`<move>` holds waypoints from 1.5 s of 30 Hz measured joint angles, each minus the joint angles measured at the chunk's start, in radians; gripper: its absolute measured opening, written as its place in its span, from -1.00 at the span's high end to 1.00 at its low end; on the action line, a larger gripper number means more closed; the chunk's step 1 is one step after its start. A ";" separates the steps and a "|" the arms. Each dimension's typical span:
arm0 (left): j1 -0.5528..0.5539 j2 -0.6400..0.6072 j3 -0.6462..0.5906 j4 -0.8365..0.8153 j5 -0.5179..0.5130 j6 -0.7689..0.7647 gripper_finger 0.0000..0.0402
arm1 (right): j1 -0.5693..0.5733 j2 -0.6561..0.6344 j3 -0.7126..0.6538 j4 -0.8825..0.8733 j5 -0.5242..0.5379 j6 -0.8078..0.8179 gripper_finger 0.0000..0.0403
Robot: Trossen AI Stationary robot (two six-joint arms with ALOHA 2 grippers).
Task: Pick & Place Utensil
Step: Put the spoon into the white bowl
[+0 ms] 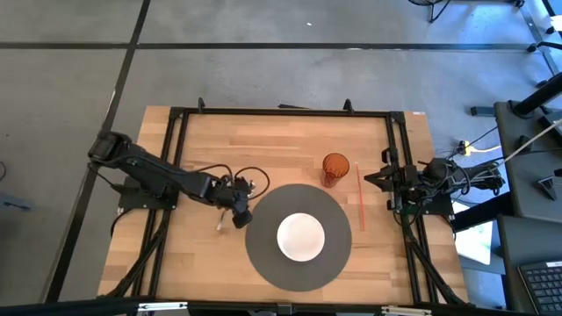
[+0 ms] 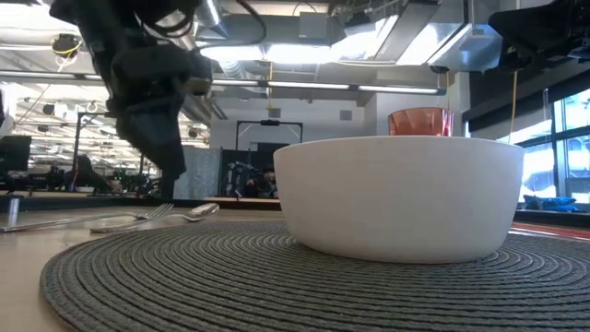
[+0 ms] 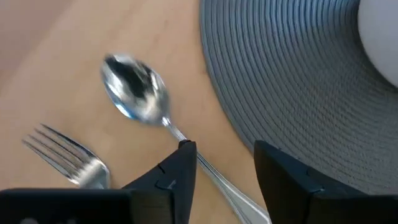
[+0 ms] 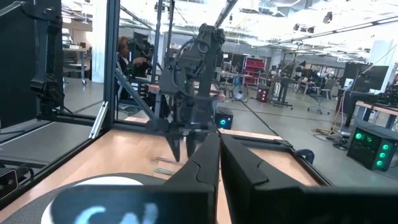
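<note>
Utensils counted: one shiny silver metal spoon (image 3: 138, 93), one silver metal fork (image 3: 65, 155).
Left gripper (image 3: 221, 165): released, fingers straddling the spoon handle.
Right gripper (image 4: 219, 163): clenched, empty.

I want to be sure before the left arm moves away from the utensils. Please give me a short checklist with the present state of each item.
1. Left tool open: ok, its fingers stand apart.
2. Spoon released: ok, it lies on the wooden table, its handle running between the fingers.
3. Spoon beside the round mat, not on it: ok.
4. Fork lies apart from the spoon's head: ok.
5. White bowl centred on the mat: ok.
6. Right tool shut and parked at the table's right edge: ok.
</note>
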 joint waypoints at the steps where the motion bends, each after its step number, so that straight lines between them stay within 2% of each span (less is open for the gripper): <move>1: 0.000 0.009 0.000 -0.002 0.010 -0.015 0.24 | 0.000 0.000 0.000 0.000 0.000 0.000 0.92; 10: 0.012 0.074 0.000 0.002 0.043 -0.046 0.25 | 0.000 0.000 0.000 0.000 0.000 0.000 0.92; 20: 0.060 0.116 0.001 0.016 0.017 -0.011 0.26 | 0.000 0.000 0.000 0.000 0.000 0.000 0.92; 35: 0.066 0.213 0.005 0.030 0.007 0.015 0.27 | 0.000 0.000 0.000 -0.001 0.000 0.004 0.92; 40: 0.064 0.212 0.004 0.036 -0.002 0.030 0.40 | 0.000 0.000 0.000 -0.002 0.000 0.004 0.92; 45: 0.064 0.212 0.003 0.057 0.005 0.086 0.72 | 0.000 0.000 0.000 -0.002 0.000 0.004 0.92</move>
